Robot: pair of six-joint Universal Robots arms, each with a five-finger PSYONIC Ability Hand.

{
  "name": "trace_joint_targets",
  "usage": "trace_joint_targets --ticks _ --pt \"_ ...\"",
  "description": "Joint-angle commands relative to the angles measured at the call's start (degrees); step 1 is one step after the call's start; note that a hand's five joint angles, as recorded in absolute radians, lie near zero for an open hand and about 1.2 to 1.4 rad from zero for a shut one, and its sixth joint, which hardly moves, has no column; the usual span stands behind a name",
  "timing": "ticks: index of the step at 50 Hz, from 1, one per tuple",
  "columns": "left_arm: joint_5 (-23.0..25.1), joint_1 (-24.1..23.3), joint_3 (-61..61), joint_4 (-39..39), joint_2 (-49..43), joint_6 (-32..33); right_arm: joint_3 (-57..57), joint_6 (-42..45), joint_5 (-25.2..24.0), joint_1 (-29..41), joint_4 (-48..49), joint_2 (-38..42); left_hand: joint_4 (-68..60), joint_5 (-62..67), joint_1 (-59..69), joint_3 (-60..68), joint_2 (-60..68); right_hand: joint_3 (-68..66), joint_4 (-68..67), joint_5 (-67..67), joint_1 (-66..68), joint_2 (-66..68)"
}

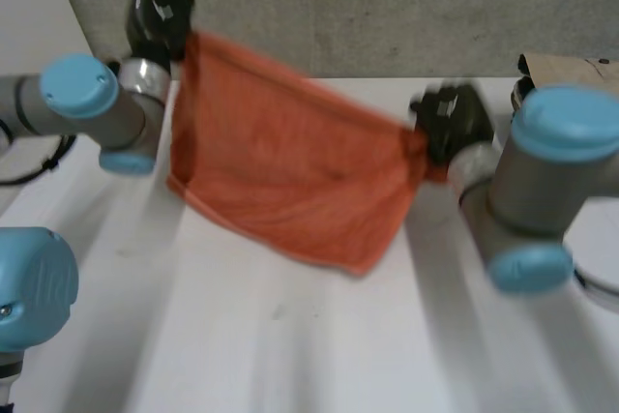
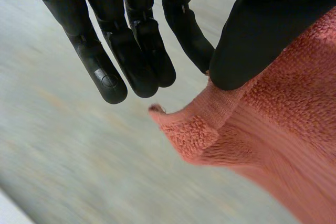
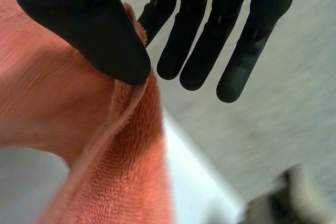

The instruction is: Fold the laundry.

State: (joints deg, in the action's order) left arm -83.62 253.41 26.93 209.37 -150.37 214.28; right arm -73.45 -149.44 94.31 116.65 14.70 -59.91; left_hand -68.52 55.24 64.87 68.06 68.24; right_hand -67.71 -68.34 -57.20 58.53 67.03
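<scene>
I've got the orange towel (image 1: pixel 290 157) stretched in the air btwn both hands over the far half of the white table (image 1: pixel 290 336), lower hem sagging toward the top; can't tell if it touches. L hand (image 1: pixel 160 16) is raised above the far-left corner, thumb pinching one towel corner vs a finger, other fingers straight. R hand (image 1: pixel 450 121) sits lower nr the far-right side, thumb clamping the opposite corner likewise.

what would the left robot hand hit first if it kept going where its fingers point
Likely the grey wall, though depth is unclear; the orange towel pinched in the left robot hand hangs beside that line.
</scene>
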Motion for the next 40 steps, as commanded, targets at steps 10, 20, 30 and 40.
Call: trace_joint_targets --ticks 10,20,30,40 --pt "-5.4 3.4 1.3 10.4 13.6 -15.5 25.0 2.6 0.7 -1.4 5.0 0.7 -11.5 14.8 15.1 11.9 11.8 -12.3 -11.7 -12.8 21.5 13.0" --pt "2.0 3.6 43.8 10.8 32.8 -15.6 12.4 1.0 -0.6 -2.7 -4.5 0.3 -11.5 14.8 15.1 11.9 11.8 -12.3 -11.7 -12.8 21.5 13.0" --pt "4.5 -1.6 63.1 5.9 36.3 -15.8 3.1 2.1 -11.3 -2.5 -8.8 -6.3 55.3 -52.0 -51.6 -54.8 -55.0 -12.3 -11.7 -12.8 21.5 13.0" --pt "4.2 -10.4 56.4 4.3 31.5 -17.0 -2.5 1.5 -19.2 2.9 -9.3 -23.1 56.0 -52.7 -52.3 -55.5 -55.7 -12.3 -11.7 -12.8 21.5 13.0"
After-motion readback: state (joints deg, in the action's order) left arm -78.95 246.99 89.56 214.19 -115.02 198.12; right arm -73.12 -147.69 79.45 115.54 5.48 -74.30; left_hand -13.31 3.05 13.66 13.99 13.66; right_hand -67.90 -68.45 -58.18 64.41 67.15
